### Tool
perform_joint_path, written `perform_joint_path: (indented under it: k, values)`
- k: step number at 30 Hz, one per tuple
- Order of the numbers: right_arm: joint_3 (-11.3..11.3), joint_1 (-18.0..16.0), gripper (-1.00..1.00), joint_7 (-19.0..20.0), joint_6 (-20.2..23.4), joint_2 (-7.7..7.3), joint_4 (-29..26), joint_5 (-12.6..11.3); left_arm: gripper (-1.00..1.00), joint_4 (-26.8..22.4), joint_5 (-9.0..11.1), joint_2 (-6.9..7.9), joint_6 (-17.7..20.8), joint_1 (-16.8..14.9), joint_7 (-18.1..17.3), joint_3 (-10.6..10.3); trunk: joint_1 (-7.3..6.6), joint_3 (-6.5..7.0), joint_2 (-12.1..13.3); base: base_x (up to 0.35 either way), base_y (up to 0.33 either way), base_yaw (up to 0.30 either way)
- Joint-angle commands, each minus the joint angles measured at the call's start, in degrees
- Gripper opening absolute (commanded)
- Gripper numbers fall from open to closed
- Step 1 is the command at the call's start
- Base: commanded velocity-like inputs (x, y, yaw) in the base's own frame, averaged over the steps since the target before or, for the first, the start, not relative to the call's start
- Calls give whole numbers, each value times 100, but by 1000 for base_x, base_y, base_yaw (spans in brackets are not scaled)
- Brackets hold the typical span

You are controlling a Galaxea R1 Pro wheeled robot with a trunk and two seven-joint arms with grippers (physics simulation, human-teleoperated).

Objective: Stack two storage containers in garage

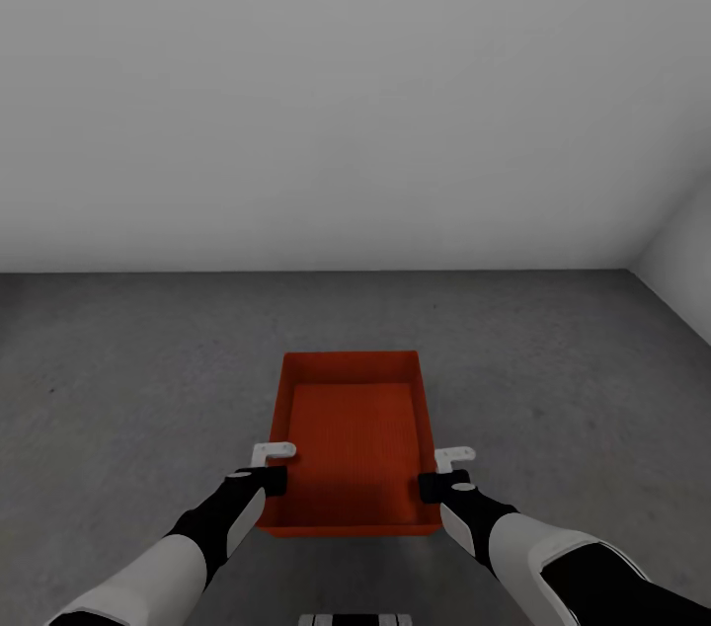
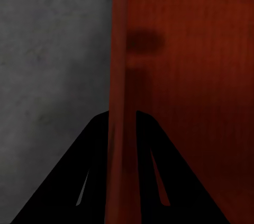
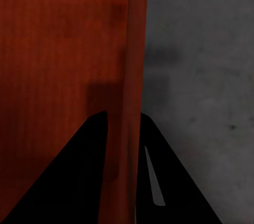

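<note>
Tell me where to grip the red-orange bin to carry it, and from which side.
Grip the storage container by its two long side walls, one gripper per side from above, fingers straddling each thin rim. The left gripper and right gripper already hold it so.
</note>
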Motion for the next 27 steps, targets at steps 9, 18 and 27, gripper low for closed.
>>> perform_joint_path:
  k: [9,18,27]
  values:
    - [-46,-2,-100,-7,-28,9,18,-89,-100,-120,-25,-50,35,-4,79,84,197,-166,-364,0,0,0]
    - [-45,-2,-100,-7,-28,9,18,-89,-100,-120,-25,-50,35,-4,79,84,329,-274,-605,0,0,0]
    - [-46,-2,-100,-7,-28,9,18,-89,-100,-120,-25,-50,35,-4,79,84,329,-274,-605,0,0,0]
